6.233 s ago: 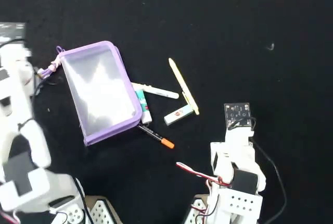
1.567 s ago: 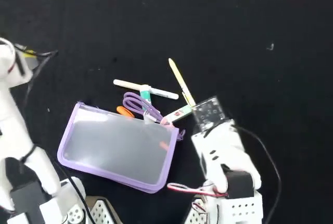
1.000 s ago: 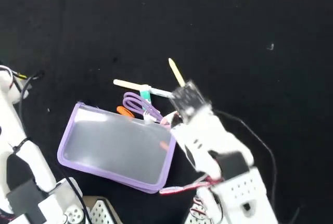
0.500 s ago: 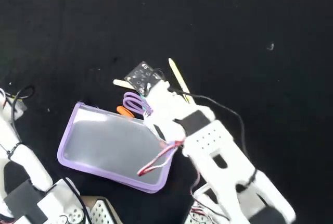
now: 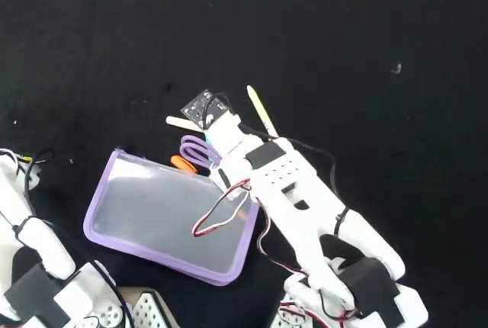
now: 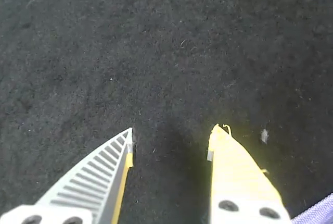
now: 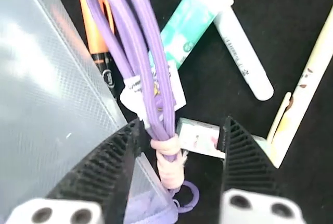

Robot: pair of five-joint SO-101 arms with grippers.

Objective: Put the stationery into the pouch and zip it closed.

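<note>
The purple-edged clear pouch [image 5: 164, 217] lies flat at the front left. Its purple cord loop [image 5: 200, 151] rests at its far corner beside an orange marker [image 5: 181, 163], a white pen [image 5: 181, 123] and a yellow pen [image 5: 259, 108]. My right arm [image 5: 278, 187] stretches over that corner. My right gripper [image 7: 182, 126] is open, its fingers on either side of the cord's pink knot [image 7: 169, 153]. Around it lie the cord [image 7: 132, 52], a teal stick [image 7: 190, 23], a small eraser [image 7: 200, 138] and the pouch [image 7: 41, 109]. My left gripper [image 6: 170, 136] hangs open over bare table.
My left arm [image 5: 30, 248] stands at the front left edge, beside the pouch. A corner of the pouch [image 6: 322, 212] shows by the left gripper. The black table [image 5: 366, 76] runs wide to the far side and the right.
The pouch has shifted from the far left to the front left. My right arm has swung left over the pouch's far corner. My left arm has dropped back toward the front edge.
</note>
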